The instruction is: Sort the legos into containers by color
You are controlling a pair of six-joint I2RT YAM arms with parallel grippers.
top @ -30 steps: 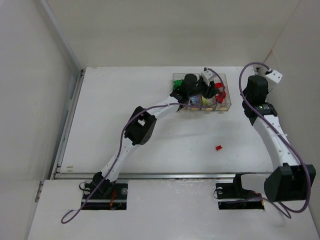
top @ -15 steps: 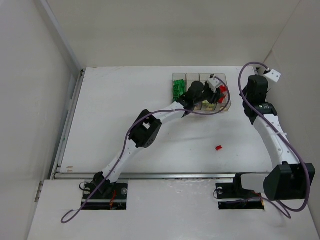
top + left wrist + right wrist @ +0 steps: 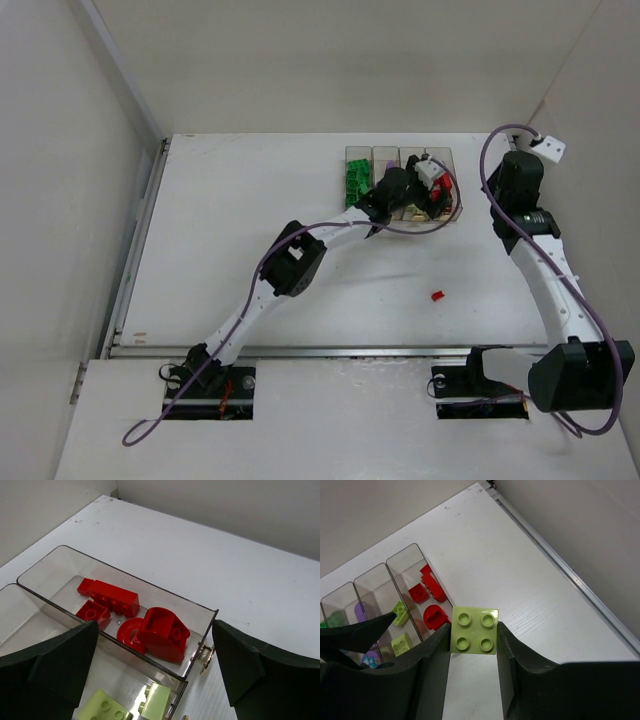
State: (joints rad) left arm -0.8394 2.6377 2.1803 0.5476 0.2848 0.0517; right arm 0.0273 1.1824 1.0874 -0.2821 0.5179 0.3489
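Row of bins (image 3: 385,157): green legos (image 3: 353,182) in the leftmost. Left gripper (image 3: 155,640) hangs over the rightmost bin, jaws spread wide, nothing held; red legos (image 3: 107,596) lie inside beneath it. One red brick (image 3: 437,296) loose on the table (image 3: 250,250), nearward of the row. Right gripper (image 3: 472,635), right of the row, pinches a pale yellow-green brick (image 3: 474,629).

The left arm (image 3: 262,290) stretches far out, with the left gripper (image 3: 152,666) spread wide. The right gripper (image 3: 473,636) pinches a lime brick (image 3: 475,630).
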